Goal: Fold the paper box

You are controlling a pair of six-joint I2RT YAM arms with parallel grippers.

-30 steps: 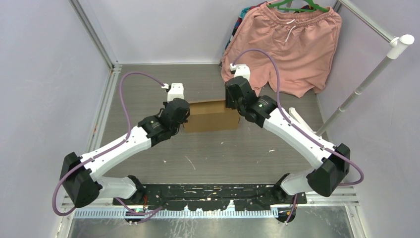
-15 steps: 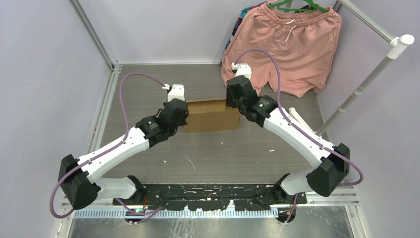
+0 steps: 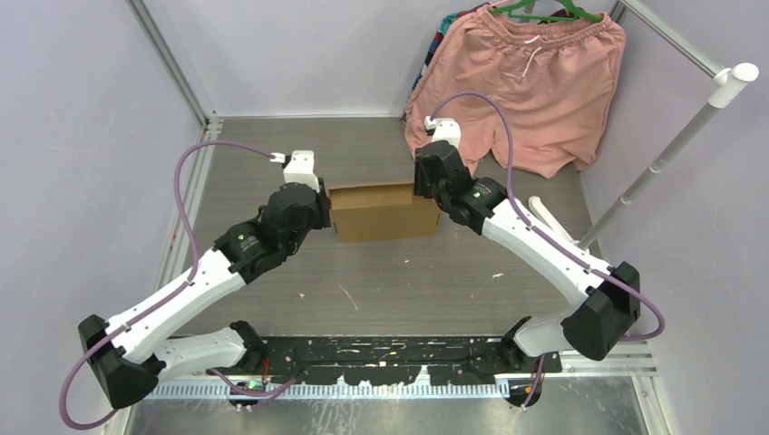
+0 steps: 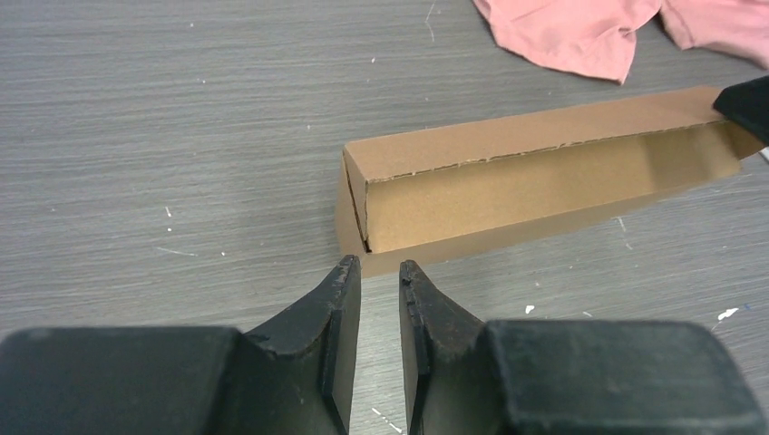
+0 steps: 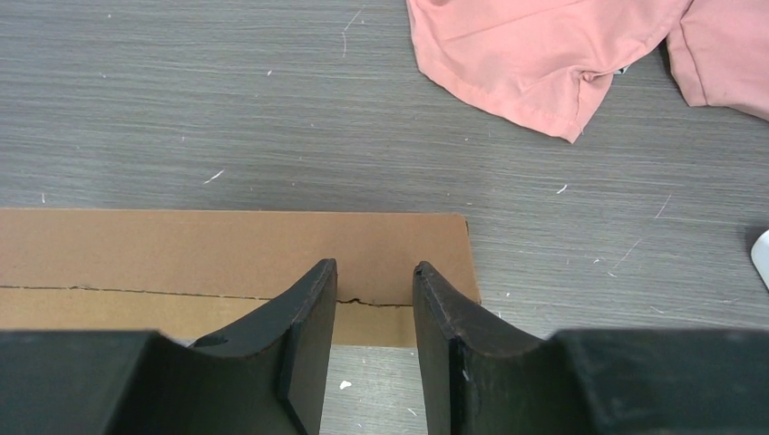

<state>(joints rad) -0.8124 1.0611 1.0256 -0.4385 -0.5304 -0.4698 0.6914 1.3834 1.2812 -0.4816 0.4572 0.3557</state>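
Note:
The paper box (image 3: 385, 210) is plain brown cardboard, standing as a narrow open rectangular box at the middle of the table. In the left wrist view it (image 4: 535, 172) lies just beyond my fingertips, its left end wall facing me. My left gripper (image 3: 325, 216) sits just off the box's left end, its jaws a narrow gap apart and empty (image 4: 378, 265). My right gripper (image 3: 424, 195) hangs over the box's right end. Its jaws are open and hold nothing (image 5: 374, 267), their tips over the box's top (image 5: 227, 254) near a perforated fold line.
Pink shorts (image 3: 535, 82) hang at the back right and drape onto the table behind the box. A white pole (image 3: 689, 136) slants along the right side. A small white object (image 3: 544, 217) lies on the table right of the box.
My left arm has drawn back to the left, off the box's left end, which now shows. The right arm and the box have hardly moved.

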